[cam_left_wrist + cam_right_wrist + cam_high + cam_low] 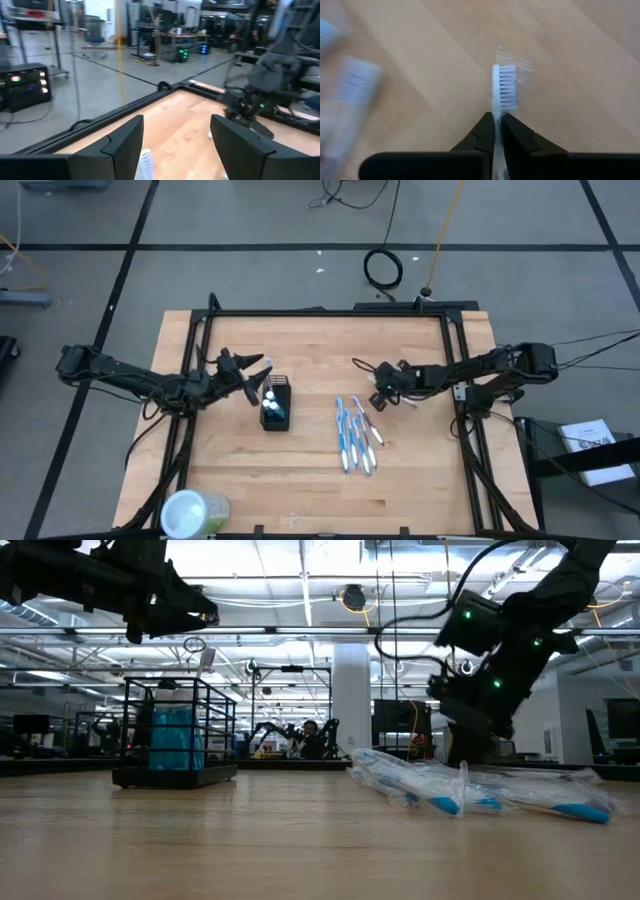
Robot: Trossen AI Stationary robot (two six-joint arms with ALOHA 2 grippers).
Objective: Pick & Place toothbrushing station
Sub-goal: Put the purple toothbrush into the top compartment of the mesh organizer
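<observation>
Toothbrushes (355,435) lie in a bunch at about 5 o'clock from the table's (420,480) middle. Right gripper (496,131), at 3 o'clock, pinches one toothbrush (502,87) below its bristles. Black mesh holder (275,406) stands at 9 o'clock; the left gripper (262,373) hovers just beside it, fingers apart.

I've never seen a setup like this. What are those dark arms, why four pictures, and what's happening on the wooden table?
They are two robot arms, filmed from above, from table height, and from a camera on each wrist. On the wooden table stand a black mesh holder with white-capped blue tubes, a row of wrapped toothbrushes and a pale-green container. The right gripper has shut on the neck of one toothbrush, down at the table. The left gripper is open, above the holder.
</observation>
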